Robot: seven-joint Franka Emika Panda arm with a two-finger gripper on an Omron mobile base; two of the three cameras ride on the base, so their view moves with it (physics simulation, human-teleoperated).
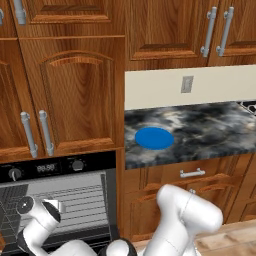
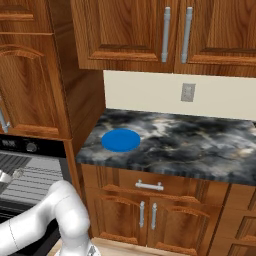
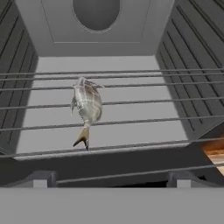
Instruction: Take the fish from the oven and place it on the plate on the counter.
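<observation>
The oven (image 1: 50,168) stands open, its grey inside and wire rack (image 3: 144,101) facing my hand. A small silver-grey fish (image 3: 87,105) lies on that rack left of centre, tail pointing toward me. My gripper (image 3: 111,181) hovers at the oven mouth, short of the fish, its fingertips (image 3: 41,179) spread wide with nothing between them. The hand (image 1: 40,212) sits low in front of the oven opening. On the dark marbled counter (image 1: 210,130) to the right rests the round blue plate (image 1: 154,138), also seen in the right base view as the plate (image 2: 121,140), bare.
Ribbed side walls (image 3: 192,65) close in the oven cavity on both sides. Wooden cabinets (image 1: 75,90) rise above the oven, and drawers with silver handles (image 2: 149,186) sit under the counter (image 2: 190,145). A wall socket (image 2: 188,92) is behind the counter.
</observation>
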